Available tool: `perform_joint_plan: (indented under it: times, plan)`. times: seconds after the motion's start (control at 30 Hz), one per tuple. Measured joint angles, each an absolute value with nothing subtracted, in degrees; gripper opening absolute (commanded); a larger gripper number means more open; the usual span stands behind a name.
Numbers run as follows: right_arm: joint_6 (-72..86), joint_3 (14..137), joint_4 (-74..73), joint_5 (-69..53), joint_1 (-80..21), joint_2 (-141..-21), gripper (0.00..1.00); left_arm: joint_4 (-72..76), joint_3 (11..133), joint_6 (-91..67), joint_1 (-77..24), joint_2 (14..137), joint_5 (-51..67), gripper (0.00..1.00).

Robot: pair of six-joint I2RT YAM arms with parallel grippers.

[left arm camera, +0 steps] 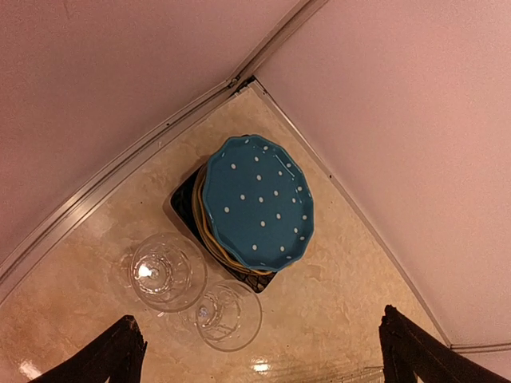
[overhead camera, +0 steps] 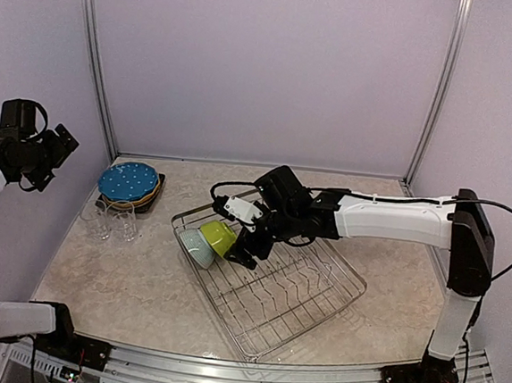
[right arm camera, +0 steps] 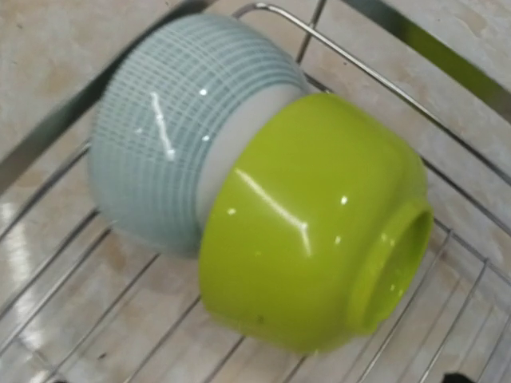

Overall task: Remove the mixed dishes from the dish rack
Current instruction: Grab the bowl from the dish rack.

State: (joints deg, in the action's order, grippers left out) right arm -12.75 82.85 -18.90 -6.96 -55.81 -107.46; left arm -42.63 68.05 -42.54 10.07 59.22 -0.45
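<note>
Dish rack [overhead camera: 319,296] holds lime bowl [overhead camera: 219,237] nested sideways in pale-blue bowl [overhead camera: 195,246]; right gripper [overhead camera: 246,252] and left gripper [left arm camera: 263,351] both spread wide, empty.

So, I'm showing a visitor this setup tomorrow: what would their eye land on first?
The lime bowl lying on its side against the pale-blue bowl, at the left end of the dish rack, under the outstretched right arm. Then the blue-dotted plate topping a plate stack at the far left of the table, two clear glasses beside it.
</note>
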Motion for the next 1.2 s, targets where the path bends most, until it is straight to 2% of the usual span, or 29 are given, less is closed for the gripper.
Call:
perform_joint_plan:
  times: [0.93, 1.03, 1.2]
  plan:
    - [-15.4, 93.3, -16.6, 5.2, -58.3, -122.4, 0.93, -43.4, 68.1, -43.3, 10.0, 59.8, 1.5, 0.99]
    - [-15.4, 93.8, -16.5, 5.8, -58.4, -123.2, 0.91, -43.4, 68.1, -43.3, 10.0, 59.9, 1.5, 0.99]
    - [-15.6, 94.8, -16.4, 6.2, -58.5, -123.7, 0.8, -43.4, 68.1, -43.2, 10.0, 59.9, 1.5, 0.99]
